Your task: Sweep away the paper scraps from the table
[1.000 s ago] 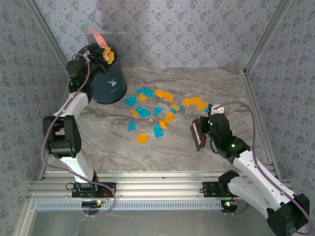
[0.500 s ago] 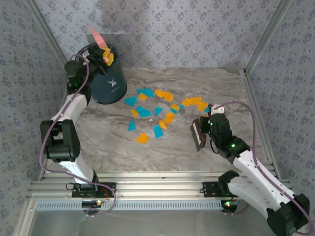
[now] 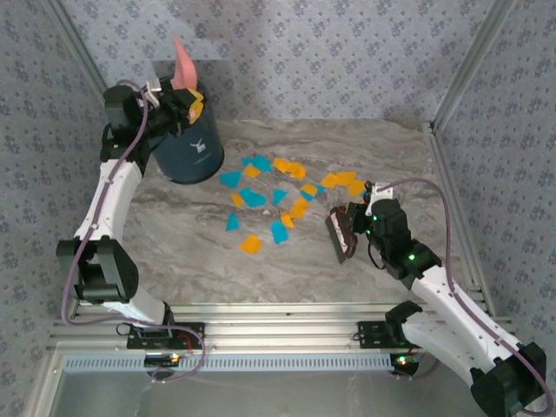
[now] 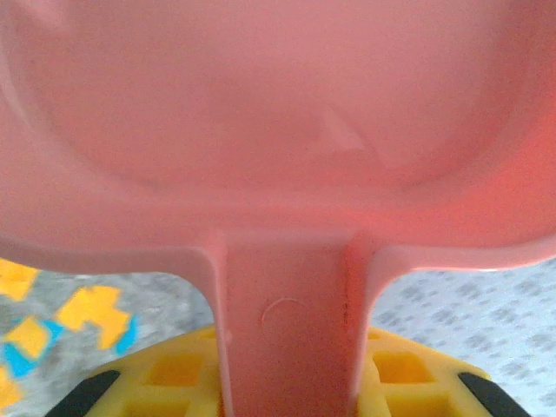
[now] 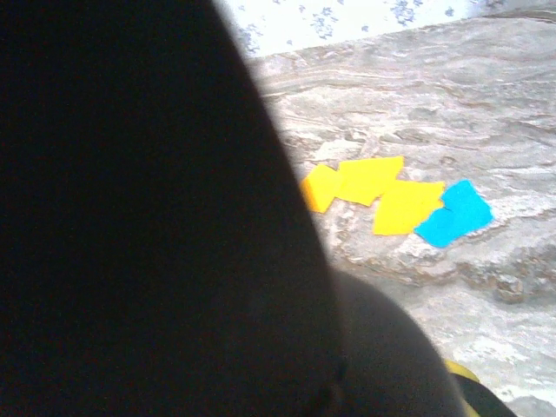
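Above bin (image 3: 189,152), left claw (image 3: 187,100) pinching pink dustpan (image 3: 183,65), right claw (image 3: 356,219) pinching brush (image 3: 340,234) near paper scraps (image 3: 252,198)

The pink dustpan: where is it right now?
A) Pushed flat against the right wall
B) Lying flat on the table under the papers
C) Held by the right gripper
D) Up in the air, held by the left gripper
D: the left gripper is shut on the handle of the pink dustpan, which sticks up in the air, while the right gripper holds a dark brush instead.
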